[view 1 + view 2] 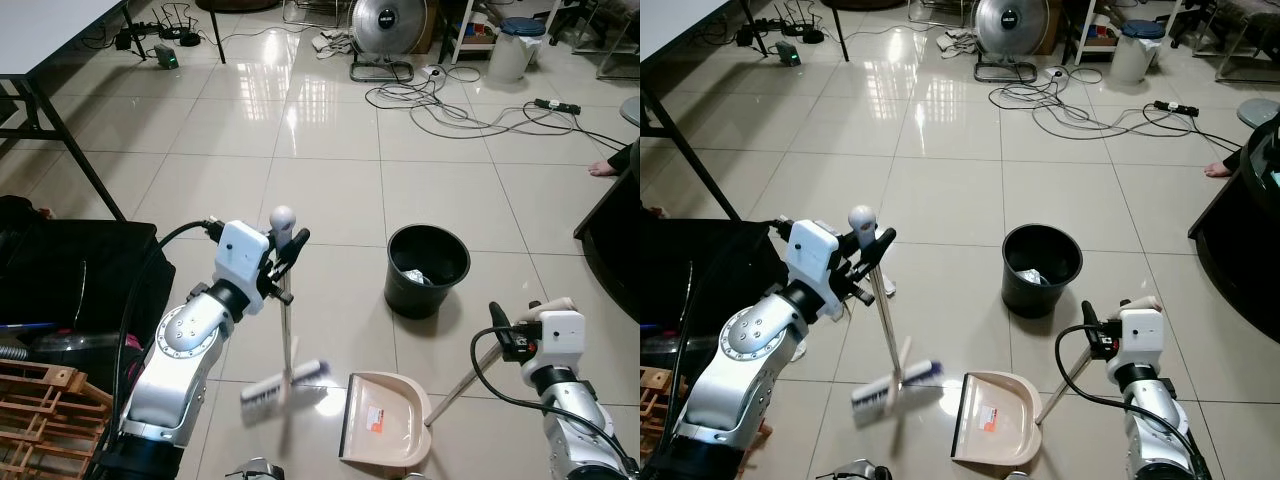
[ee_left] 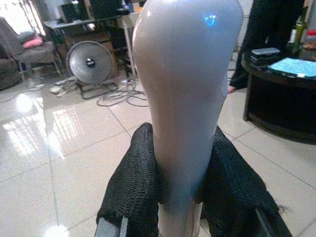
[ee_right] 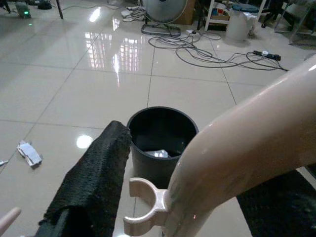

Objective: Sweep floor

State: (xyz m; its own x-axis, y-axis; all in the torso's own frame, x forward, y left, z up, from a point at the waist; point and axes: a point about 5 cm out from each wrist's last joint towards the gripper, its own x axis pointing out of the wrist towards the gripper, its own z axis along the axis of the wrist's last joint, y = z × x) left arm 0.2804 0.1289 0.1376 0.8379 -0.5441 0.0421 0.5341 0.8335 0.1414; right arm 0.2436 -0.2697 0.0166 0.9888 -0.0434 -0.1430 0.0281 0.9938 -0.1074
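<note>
My left gripper [image 1: 289, 250] is shut on the upper part of a broom handle [image 2: 187, 113], just below its rounded pale tip [image 1: 283, 215]. The broom's brush head [image 1: 285, 382] rests on the tiles, tilted, beside a beige dustpan [image 1: 385, 420]. My right gripper [image 1: 530, 330] is shut on the dustpan's long handle [image 3: 237, 163], low at the right. A black bin [image 1: 428, 270] with crumpled paper inside stands just beyond the dustpan. A small crumpled scrap [image 3: 29, 152] lies on the floor to the bin's left.
A black bag [image 1: 70, 280] and a wooden crate [image 1: 40, 410] lie close on my left. A table [image 1: 50, 40] stands far left. A fan [image 1: 385, 25], cables [image 1: 470, 110] and a white bin [image 1: 515, 45] are at the back. A dark table [image 1: 615, 240] and a person's foot [image 1: 605, 168] are right.
</note>
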